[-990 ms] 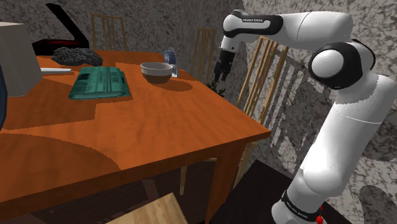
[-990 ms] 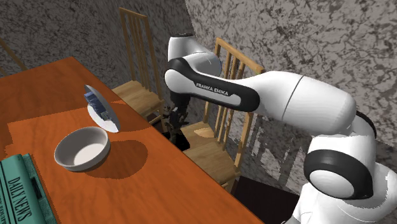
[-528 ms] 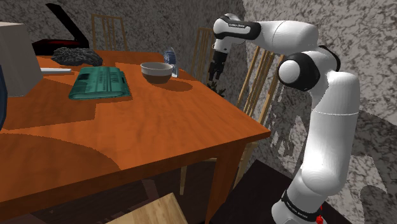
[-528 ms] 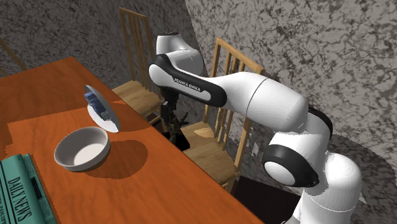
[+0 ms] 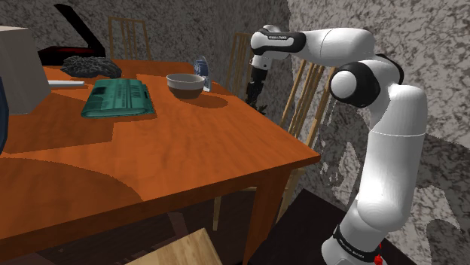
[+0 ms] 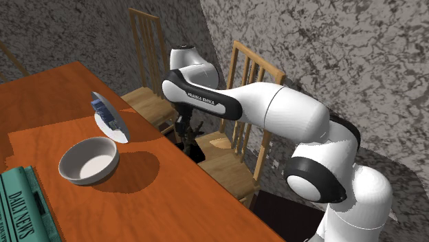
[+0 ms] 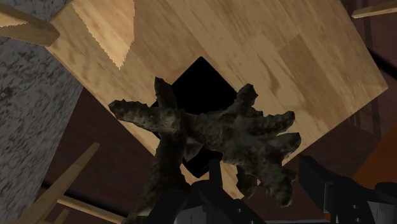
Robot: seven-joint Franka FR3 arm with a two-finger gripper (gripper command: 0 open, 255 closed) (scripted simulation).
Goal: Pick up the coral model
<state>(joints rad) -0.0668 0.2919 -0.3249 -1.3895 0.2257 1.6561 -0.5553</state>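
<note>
Elbow swung inward, the gripper is open above the coral, which stands just off the table's edge on a chair seat, branches fanning across the fingers, so lifting likely goes straight up.

A light wooden chair seat lies directly below the jaws, with a black diamond-shaped patch on it. The chair's back rises behind the jaws against a mottled grey wall. The orange-brown wooden surface has its edge just beside the jaws, toward the shoulder view's left. On it, nearest the jaws, a small tilted disc with a blue pattern stands near the edge, with a pale bowl close by. Farther from the jaws lies a folded teal newspaper, and beyond that a dark lumpy mass and a grey box. A second chair stands past the jaws along the same edge.
</note>
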